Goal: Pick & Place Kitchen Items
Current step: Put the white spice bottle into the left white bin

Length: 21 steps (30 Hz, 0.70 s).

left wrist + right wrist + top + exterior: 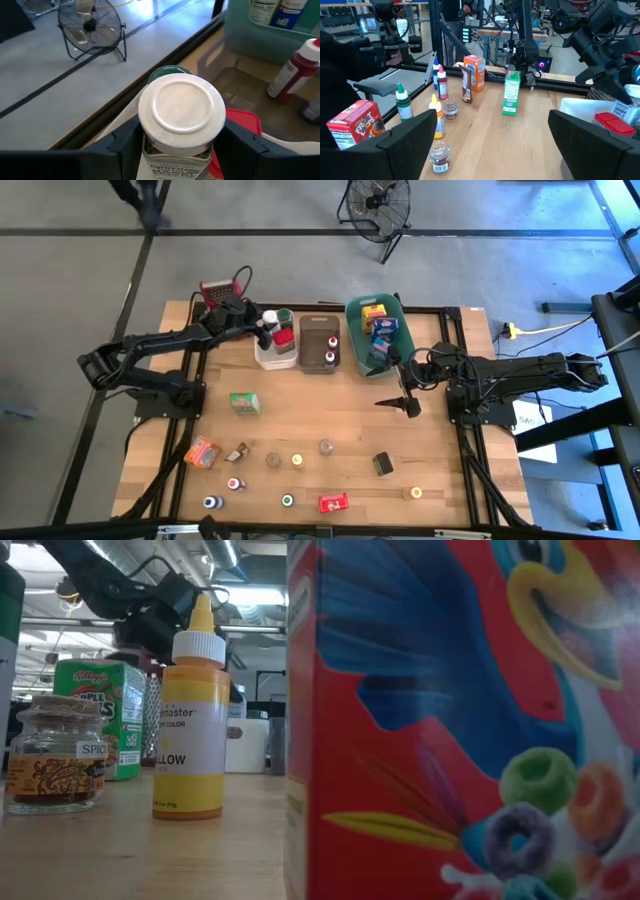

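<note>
My left gripper (pixel 267 326) reaches over the white bin (pixel 272 358) at the table's far side, shut on a jar with a white cap (pixel 181 106). Inside that bin, a red lid (pixel 243 121) and a green cap (pixel 169 73) show beside the jar. My right gripper (pixel 398 403) hangs open above bare wood near the table's middle, its fingers (pixel 405 135) wide apart with nothing between them. Loose kitchen items lie on the near half: a green box (pixel 244 402), an orange box (pixel 202 451) and a red box (pixel 333 502). My left gripper pinches the jar's body just under the white cap (pixel 150 150) between its two fingers, one on each side. The fingers come slanting down from the table's left. The jar stands upright over the white bin; its bottom lies outside the picture.
A brown bin (pixel 318 358) with bottles and a teal bin (pixel 352 330) with boxes stand right of the white bin. A steel grater (pixel 215 288) stands at the far left corner. Small bottles and jars (pixel 297 460) dot the near half. A cereal box (pixel 460 720) fills the right half of the low view.
</note>
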Tool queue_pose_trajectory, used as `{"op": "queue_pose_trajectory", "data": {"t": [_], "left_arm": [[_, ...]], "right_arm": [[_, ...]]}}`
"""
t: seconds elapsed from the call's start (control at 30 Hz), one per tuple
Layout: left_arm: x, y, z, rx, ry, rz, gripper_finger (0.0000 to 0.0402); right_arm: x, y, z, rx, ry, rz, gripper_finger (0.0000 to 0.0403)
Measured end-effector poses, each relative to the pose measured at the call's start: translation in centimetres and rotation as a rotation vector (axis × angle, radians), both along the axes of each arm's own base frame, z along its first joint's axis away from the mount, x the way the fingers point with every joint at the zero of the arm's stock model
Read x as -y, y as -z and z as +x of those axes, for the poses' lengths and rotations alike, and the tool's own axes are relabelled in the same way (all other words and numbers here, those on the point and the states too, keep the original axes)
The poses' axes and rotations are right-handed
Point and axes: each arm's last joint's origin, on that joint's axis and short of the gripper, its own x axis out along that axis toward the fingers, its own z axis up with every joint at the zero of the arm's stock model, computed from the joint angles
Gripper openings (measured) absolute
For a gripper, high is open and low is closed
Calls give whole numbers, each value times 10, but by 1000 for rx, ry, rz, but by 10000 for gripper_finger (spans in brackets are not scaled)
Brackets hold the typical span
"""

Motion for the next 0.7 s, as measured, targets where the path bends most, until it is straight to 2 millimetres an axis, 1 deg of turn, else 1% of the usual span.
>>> {"op": "queue_pose_trajectory", "data": {"t": [0.27,0.5,0.7], "left_arm": [[1,0,1,-5,-25,10,197],[8,7,11,-64,-24,21,197],[8,13,14,-98,-37,21,197]], "right_arm": [[0,1,0,-5,0,0,385],[0,0,0,-5,0,0,385],[0,0,0,-5,0,0,385]]}}
